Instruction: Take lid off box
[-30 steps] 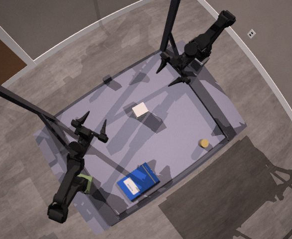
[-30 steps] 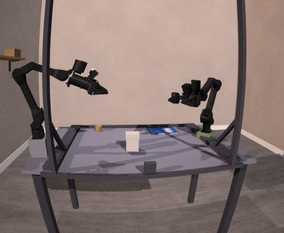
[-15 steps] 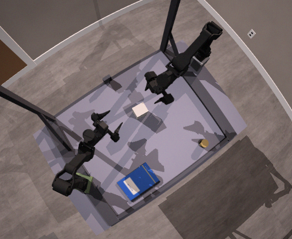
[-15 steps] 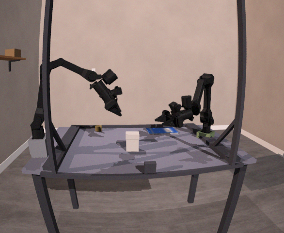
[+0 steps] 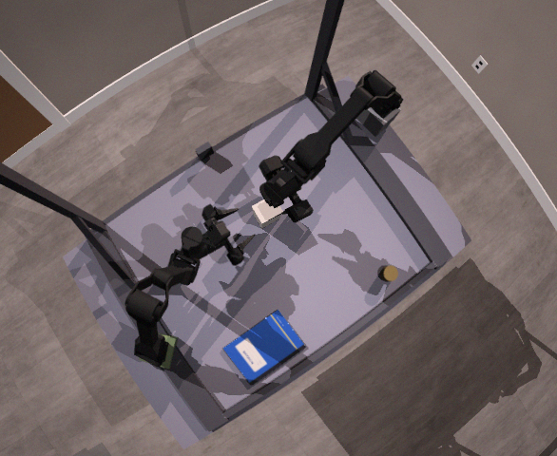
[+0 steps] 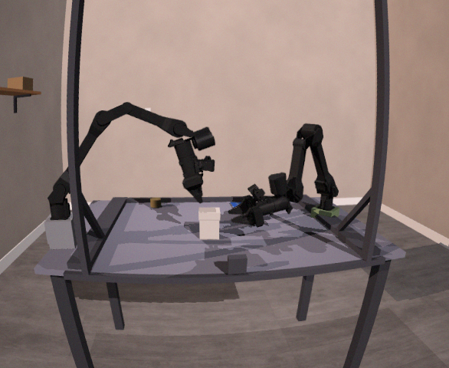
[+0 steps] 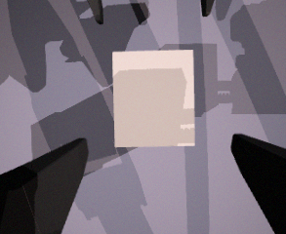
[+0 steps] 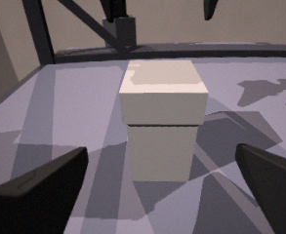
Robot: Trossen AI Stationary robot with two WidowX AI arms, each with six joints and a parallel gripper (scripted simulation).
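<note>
A white box [image 6: 208, 228] stands upright near the middle of the table with its white lid [image 6: 209, 213] seated on top. The lid sits in the middle of the left wrist view [image 7: 153, 97]. In the right wrist view the lid [image 8: 163, 93] sits over the box body [image 8: 162, 152]. My left gripper [image 6: 197, 194] points down a little above the lid. It is open and empty, fingers wide to either side [image 7: 158, 141]. My right gripper [image 5: 240, 225] [image 8: 162, 152] lies low and level beside the box, apart from it. It is open and empty.
A blue book [image 5: 264, 346] lies near one table edge. A brown cylinder [image 5: 390, 273] stands near another edge. A small dark cube [image 5: 203, 150] sits at the rim. Dark frame posts rise at the table corners.
</note>
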